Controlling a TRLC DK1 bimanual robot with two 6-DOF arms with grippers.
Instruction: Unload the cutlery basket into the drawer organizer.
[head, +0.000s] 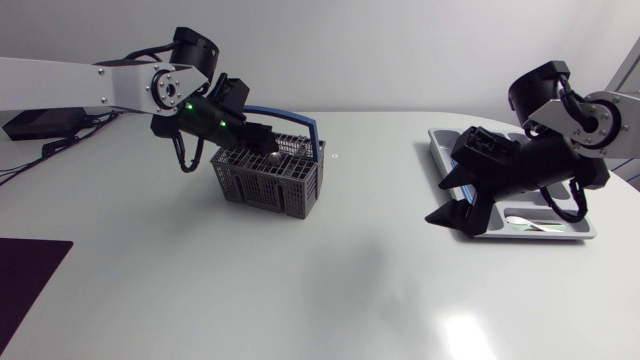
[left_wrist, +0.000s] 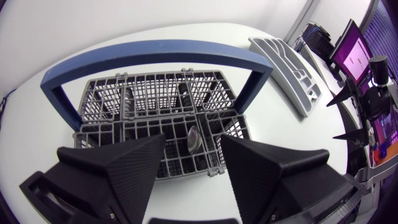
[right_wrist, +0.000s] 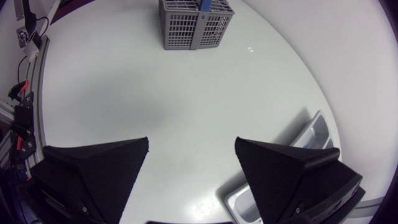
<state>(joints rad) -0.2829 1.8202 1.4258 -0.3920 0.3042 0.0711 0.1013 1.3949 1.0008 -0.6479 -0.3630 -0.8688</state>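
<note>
Step, judged: picking from cutlery basket (left_wrist: 99, 134). Left end effector (left_wrist: 193, 168): half open, empty; utensil (left_wrist: 193, 138) just ahead of it. Next: lower, close. Right end effector (right_wrist: 193, 162): wide open, empty.

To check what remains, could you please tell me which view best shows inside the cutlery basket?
The left wrist view: it looks down into the cutlery basket, showing a spoon inside. The head view shows mainly its side; the right wrist view, only its distant outside.

White table (head: 300, 300); small pale mark (head: 335, 156) on it.
</note>
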